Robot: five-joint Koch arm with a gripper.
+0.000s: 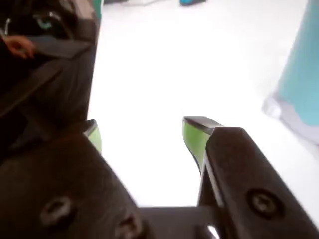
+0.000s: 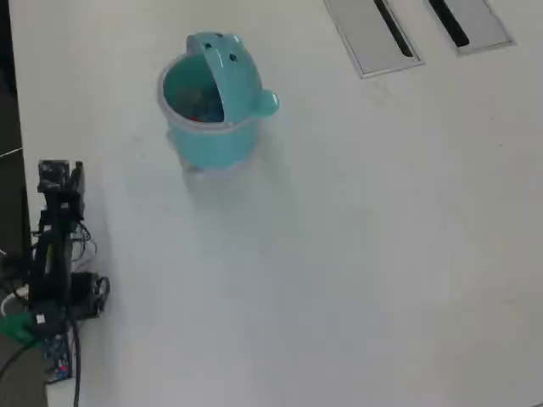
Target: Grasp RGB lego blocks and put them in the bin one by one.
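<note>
The turquoise bin stands at the upper left of the white table in the overhead view, its eared face lid tipped up and open. Small reddish and dark bits lie inside it; I cannot tell the blocks apart. No lego block shows on the table. The arm is folded at the table's left edge, with my gripper well to the left of the bin. In the wrist view my gripper is open, its green pads wide apart with only bare table between them. The bin's side is at the right.
Two grey slotted plates lie at the top right. The table's left edge runs beside the arm, with cables and a board at its base. A person's hand shows beyond the edge in the wrist view.
</note>
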